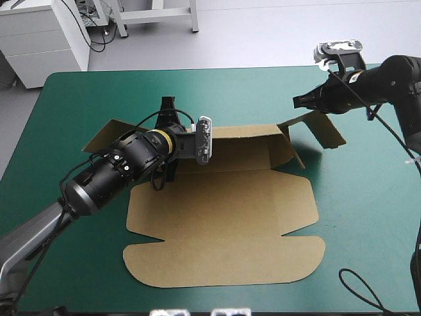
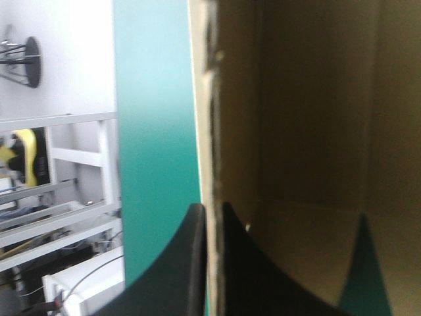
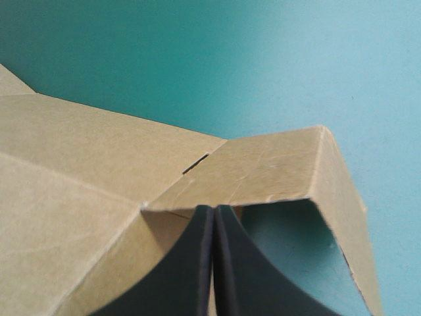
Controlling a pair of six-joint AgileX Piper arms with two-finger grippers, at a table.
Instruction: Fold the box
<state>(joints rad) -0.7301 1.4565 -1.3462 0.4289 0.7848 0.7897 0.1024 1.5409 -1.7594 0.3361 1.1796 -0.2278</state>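
Left side: the left flap (image 1: 105, 135) of the box (image 1: 223, 217) is sticking out toward the table's left edge. Can't tell if it's flat or tilted, and the left arm (image 1: 112, 174) is covering its inner part.

The left gripper (image 2: 209, 209) is clamping the far wall (image 1: 243, 139) near its left end. Its fingers are all but closed, with the board edge running between them and on ahead in the left wrist view. The teal-green table (image 1: 72, 112) is showing on one side of that edge and the box interior on the other. In the high view the arm and wrist are hiding those fingertips, so the grip is only reading from the wrist view.

Middle: the box is sitting mid-table, long axis running left-right, parallel to the far edge. The far wall is standing raised along the far side. The big lid panel (image 1: 223, 263) is lying flat, its rounded corners pointing at the near edge.

Right side: the right flap (image 1: 325, 131) is hanging lifted off the cover, throwing a shadow, and rising toward the right gripper (image 1: 298, 102). In the right wrist view the fingers are meeting in a tight arch at the flap's edge, with nothing between them, so they're not gripping the box. A short slot (image 3: 195, 163) is showing at the fold just ahead of them. The rest of the board is running out of that view, and the right arm (image 1: 395, 79) is being cut off at the high view's right edge.
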